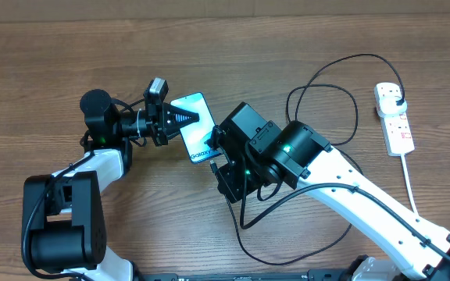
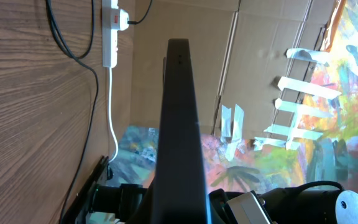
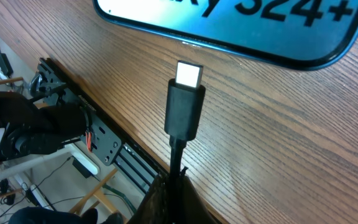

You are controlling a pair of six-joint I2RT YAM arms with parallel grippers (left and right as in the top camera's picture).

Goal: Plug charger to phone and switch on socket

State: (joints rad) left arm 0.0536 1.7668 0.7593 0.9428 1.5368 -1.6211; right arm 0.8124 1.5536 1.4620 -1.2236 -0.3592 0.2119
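The phone [image 1: 198, 133] has a bright blue screen and is held tilted above the table's middle. In the left wrist view it shows edge-on as a dark bar [image 2: 179, 124]. My left gripper [image 1: 184, 117] is shut on its upper end. My right gripper [image 1: 216, 150] is shut on the charger cable just behind the connector [image 3: 185, 106]. The metal tip [image 3: 188, 74] points at the phone's end edge [image 3: 241, 31], a short gap away and not touching. The charger's black cable [image 1: 342, 86] loops to a white plug [image 1: 397, 98] seated in the white socket [image 1: 394, 121] at the right.
The socket's white cord [image 1: 409, 183] runs toward the front right. The black cable [image 1: 287, 261] also loops under the right arm near the front edge. In the left wrist view the socket [image 2: 110, 34] lies far off, with cardboard walls behind it.
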